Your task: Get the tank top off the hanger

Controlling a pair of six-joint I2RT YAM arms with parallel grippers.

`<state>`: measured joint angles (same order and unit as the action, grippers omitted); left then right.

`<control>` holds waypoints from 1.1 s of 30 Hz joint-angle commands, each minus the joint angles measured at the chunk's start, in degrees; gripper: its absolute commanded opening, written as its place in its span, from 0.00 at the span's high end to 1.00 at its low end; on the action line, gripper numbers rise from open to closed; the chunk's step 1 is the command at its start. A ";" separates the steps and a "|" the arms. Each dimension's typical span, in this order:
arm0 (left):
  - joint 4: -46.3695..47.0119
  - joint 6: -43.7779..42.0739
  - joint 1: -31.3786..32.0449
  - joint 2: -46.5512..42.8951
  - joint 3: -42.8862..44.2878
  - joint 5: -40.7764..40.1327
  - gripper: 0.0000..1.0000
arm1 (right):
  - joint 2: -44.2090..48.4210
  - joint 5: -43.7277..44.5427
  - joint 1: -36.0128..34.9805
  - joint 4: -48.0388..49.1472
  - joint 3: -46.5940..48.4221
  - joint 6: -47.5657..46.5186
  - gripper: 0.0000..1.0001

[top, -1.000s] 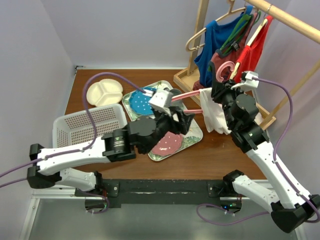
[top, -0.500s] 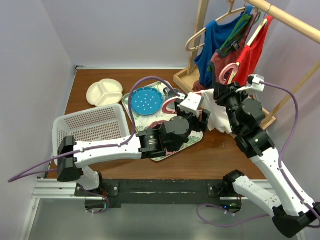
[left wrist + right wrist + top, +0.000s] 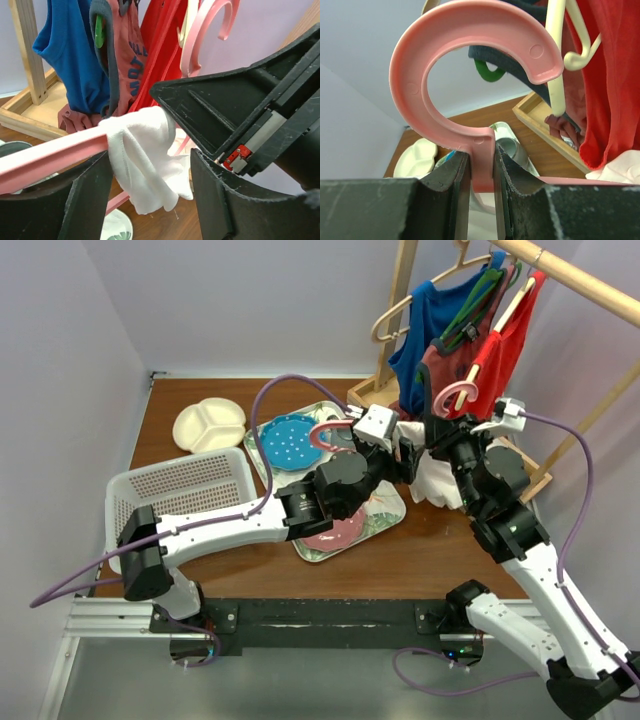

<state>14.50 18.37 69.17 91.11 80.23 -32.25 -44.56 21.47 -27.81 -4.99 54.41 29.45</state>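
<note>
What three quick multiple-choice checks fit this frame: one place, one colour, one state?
1. Where does the white basket stand?
A. on the left side of the table
B. hung on the rack
C. on the tray

2. What colour is the hanger held by the right tool?
A. green
B. blue
C. pink, the pink hanger

3. What is the state of the left tool?
A. shut on the basket
B. open, with the white tank top between its fingers
C. out of every view

Key:
1 A, the top view shows the basket on the wood near the left wall.
2 C, the right wrist view shows the jaws clamped on the pink neck below the hook.
3 B, the left wrist view shows spread fingers on either side of the bunched white cloth.
</note>
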 commanded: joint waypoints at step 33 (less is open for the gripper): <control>-12.39 -4.22 -1.14 -20.17 -5.43 -8.26 1.00 | 3.77 12.36 -0.40 3.59 -1.86 -4.58 1.00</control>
<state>3.77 15.84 68.51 75.61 75.20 -36.45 -42.28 29.41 -28.12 -2.74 51.83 26.94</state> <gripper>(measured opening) 0.029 0.233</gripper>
